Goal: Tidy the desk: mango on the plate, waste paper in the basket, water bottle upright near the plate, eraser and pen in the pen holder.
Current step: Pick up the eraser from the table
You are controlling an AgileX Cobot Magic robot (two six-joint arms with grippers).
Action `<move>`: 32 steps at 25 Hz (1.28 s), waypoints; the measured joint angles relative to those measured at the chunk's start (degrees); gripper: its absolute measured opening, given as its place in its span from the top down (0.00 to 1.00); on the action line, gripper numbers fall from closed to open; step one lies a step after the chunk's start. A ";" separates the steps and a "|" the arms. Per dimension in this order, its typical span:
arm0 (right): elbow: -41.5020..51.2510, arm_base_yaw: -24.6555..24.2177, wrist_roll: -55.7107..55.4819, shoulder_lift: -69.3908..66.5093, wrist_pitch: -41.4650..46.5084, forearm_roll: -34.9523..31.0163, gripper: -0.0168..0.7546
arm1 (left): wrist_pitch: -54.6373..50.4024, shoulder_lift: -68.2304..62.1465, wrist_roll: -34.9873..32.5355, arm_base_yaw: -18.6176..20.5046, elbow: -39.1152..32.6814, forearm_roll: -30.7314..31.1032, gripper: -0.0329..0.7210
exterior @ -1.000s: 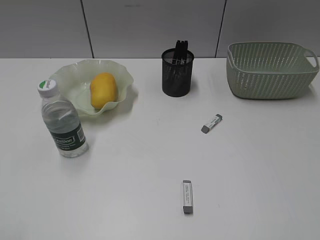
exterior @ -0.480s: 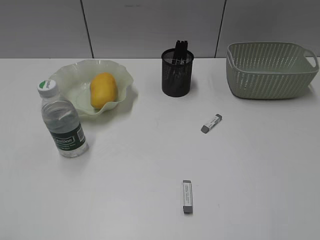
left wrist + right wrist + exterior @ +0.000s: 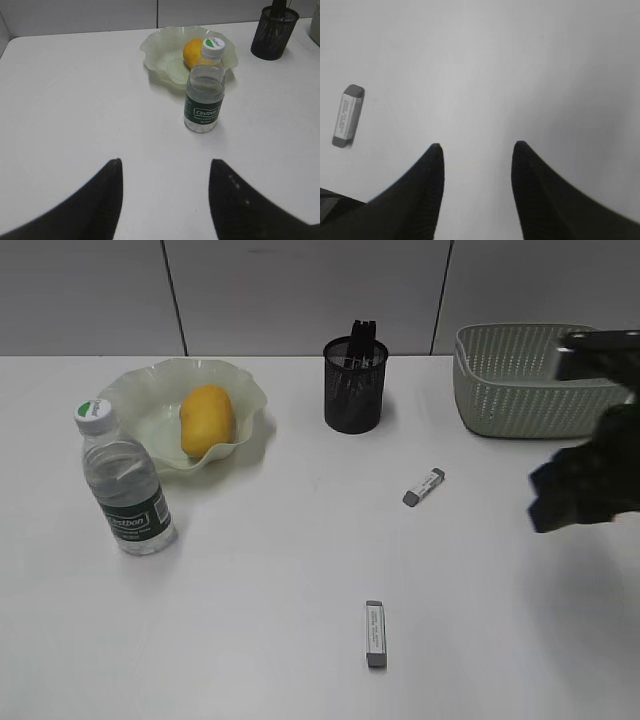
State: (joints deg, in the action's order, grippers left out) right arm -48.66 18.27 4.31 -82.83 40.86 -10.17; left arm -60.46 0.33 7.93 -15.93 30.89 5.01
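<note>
While exterior view shows two erasers (image 3: 423,486), right wrist one (image 3: 347,116), gripper (image 3: 476,150) parted

left gripper (image 3: 165,170): jaws apart, empty, raised | right gripper (image 3: 476,150): jaws apart, empty, at right edge

Desk (image 3: 250,640) with bottle (image 3: 125,485), plate (image 3: 150,405), erasers (image 3: 375,633)
</note>
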 joint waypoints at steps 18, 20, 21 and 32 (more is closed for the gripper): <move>-7.10 23.32 -20.76 -26.14 -8.31 -0.51 0.37 | 0.00 0.00 0.00 0.00 0.00 0.00 0.41; -8.19 23.32 -21.09 -26.25 -8.62 -0.64 0.37 | 0.00 0.00 0.00 0.00 0.00 0.00 0.41; -8.66 23.32 -21.15 -26.25 -8.81 -0.64 0.37 | 0.00 0.00 0.00 0.00 0.00 0.00 0.41; -17.15 8.26 -30.58 -27.60 -7.98 11.83 0.37 | 0.00 0.00 0.00 0.00 0.00 -0.06 0.41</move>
State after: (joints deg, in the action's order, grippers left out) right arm -65.80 26.53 -26.27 -110.43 32.87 1.66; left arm -60.46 0.33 7.93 -15.93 30.89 4.95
